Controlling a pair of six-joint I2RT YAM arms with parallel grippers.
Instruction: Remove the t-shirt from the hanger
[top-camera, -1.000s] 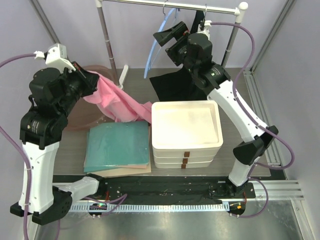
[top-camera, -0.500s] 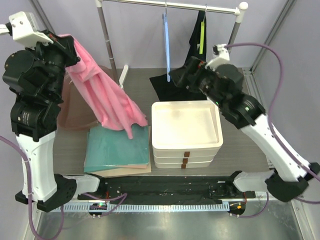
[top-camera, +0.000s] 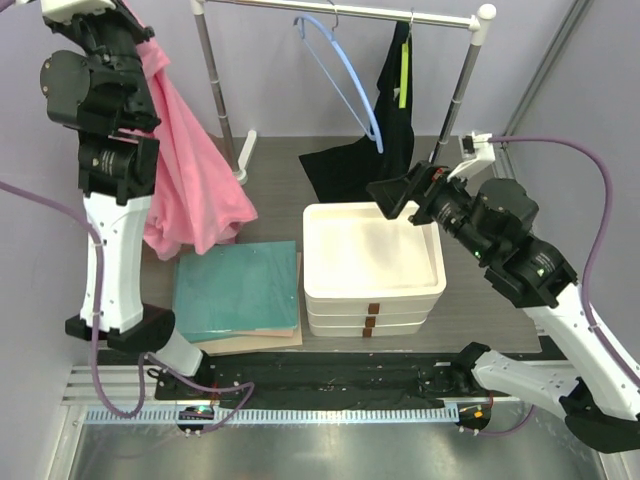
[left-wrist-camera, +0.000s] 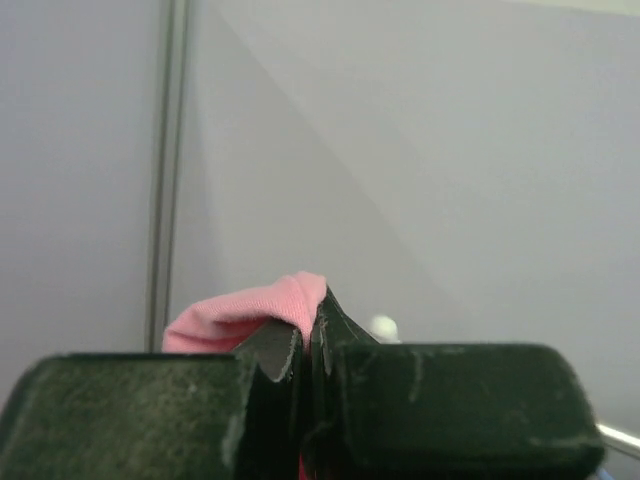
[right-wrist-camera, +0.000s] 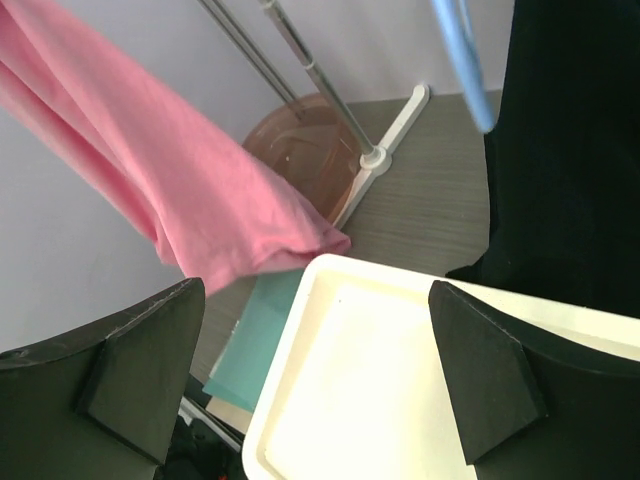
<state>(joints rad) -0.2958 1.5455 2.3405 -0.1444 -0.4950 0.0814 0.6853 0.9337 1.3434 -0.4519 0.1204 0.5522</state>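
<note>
Left gripper (left-wrist-camera: 308, 345) clamped on pink t-shirt (top-camera: 190, 170); only a small fold shows in its wrist view. Right gripper (right-wrist-camera: 320, 360) spread wide, empty.

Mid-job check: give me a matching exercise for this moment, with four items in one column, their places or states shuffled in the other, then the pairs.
Items
1. pink t-shirt
2. blue hanger
3. black garment
4. right pincer

States
A. hangs bare on the rail
B. pinched in the shut left pincer, lifted high at the left
C. open, holding nothing, by the far edge of the top white tray
D. on a green hanger, its lower end on the table

Pairs: 1-B, 2-A, 3-D, 4-C
</note>
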